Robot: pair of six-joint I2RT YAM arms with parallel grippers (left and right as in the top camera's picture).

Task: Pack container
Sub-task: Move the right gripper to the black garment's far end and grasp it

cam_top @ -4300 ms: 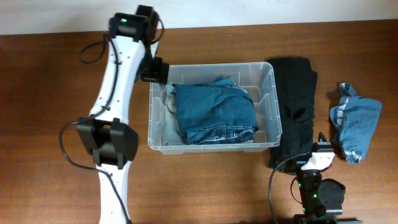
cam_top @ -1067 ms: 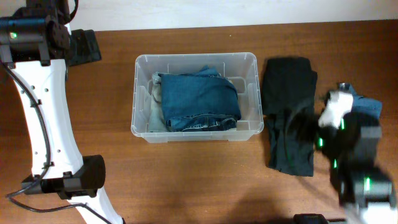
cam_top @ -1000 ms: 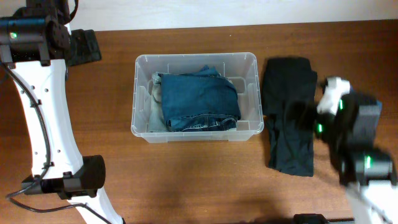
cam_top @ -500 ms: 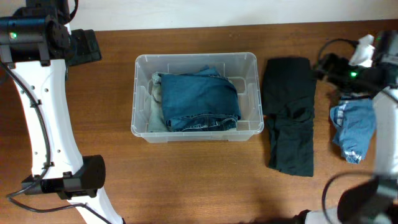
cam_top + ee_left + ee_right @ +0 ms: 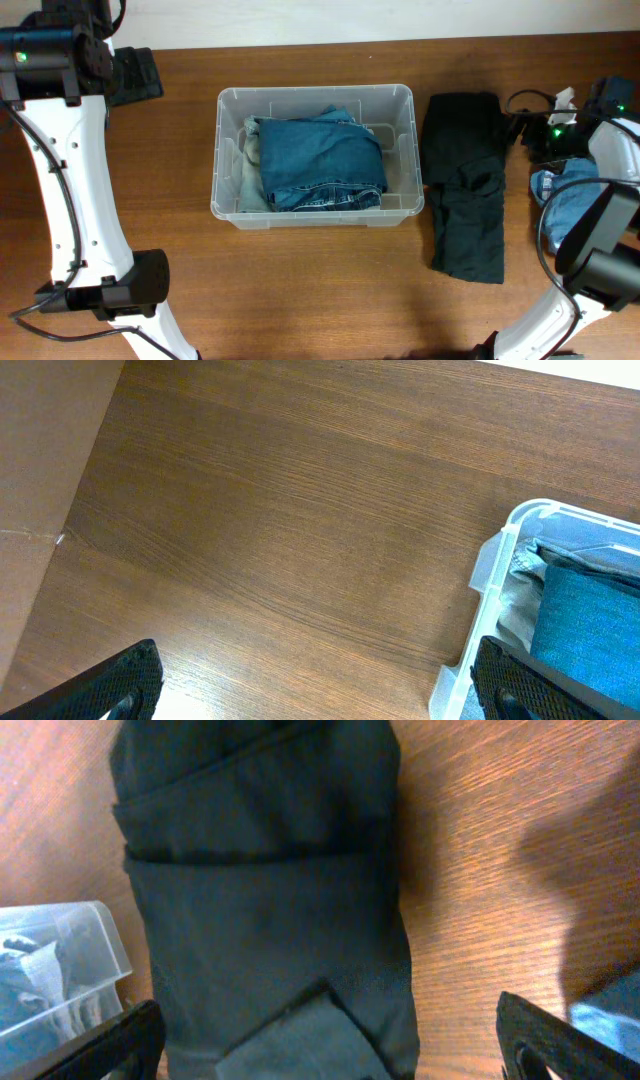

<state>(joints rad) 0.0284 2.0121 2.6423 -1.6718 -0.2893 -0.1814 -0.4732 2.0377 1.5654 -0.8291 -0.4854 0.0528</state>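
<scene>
Motion on the right side is the main change: the right arm, higher up at the near edge of the table [image 5: 320, 290] a few seconds ago, has swung out and down. The right gripper [image 5: 522, 131] now hangs just beside the far end of the black garment [image 5: 465, 185], between it and the crumpled blue cloth [image 5: 570, 205]. Its wrist view looks straight down on the black garment [image 5: 265, 910], with both fingers [image 5: 560, 1035] spread to the frame's corners and nothing between them, so it is released and empty. The left gripper [image 5: 140, 76], which was at the back left corner of the container [image 5: 315, 92] a few seconds ago, has pulled away to the far left corner of the table. It too stands released, its fingers [image 5: 110, 685] wide over bare wood. The container sits mid-table, further left than it was, and a strip of wood now separates it from the black garment it earlier touched. Inside it lies a folded pair of blue jeans [image 5: 322, 160] over a pale garment [image 5: 246, 168] that shows along the left wall; the right end looks free. The black garment is probably next to be packed, with the blue cloth after it.
</scene>
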